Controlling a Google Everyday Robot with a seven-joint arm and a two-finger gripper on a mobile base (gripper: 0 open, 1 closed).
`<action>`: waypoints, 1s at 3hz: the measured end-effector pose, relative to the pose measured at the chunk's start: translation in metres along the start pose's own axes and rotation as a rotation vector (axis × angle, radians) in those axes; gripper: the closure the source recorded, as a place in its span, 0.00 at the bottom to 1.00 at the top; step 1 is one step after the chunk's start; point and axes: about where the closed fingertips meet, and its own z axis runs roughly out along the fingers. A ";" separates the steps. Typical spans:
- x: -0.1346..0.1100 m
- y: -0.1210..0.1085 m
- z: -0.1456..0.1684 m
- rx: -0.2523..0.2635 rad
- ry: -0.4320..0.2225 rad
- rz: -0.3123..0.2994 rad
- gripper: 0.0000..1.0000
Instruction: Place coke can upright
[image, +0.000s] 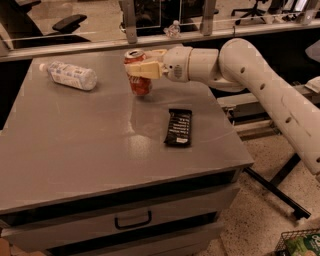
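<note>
Coke can (140, 86) upright near far edge of worktop (75, 150), base at or just above surface | gripper (141, 70) pinching its upper half | risk: releasing before full contact could topple it

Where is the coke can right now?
In the camera view, the coke can is upright near the far edge of the table, held in the hand, with the plastic bottle left of it and the black wrapper nearer the camera.
</note>
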 end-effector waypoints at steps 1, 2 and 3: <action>0.007 -0.002 -0.003 -0.008 -0.020 0.021 0.60; 0.015 -0.003 -0.004 -0.013 -0.013 0.036 0.38; 0.022 -0.003 -0.004 -0.017 -0.004 0.046 0.13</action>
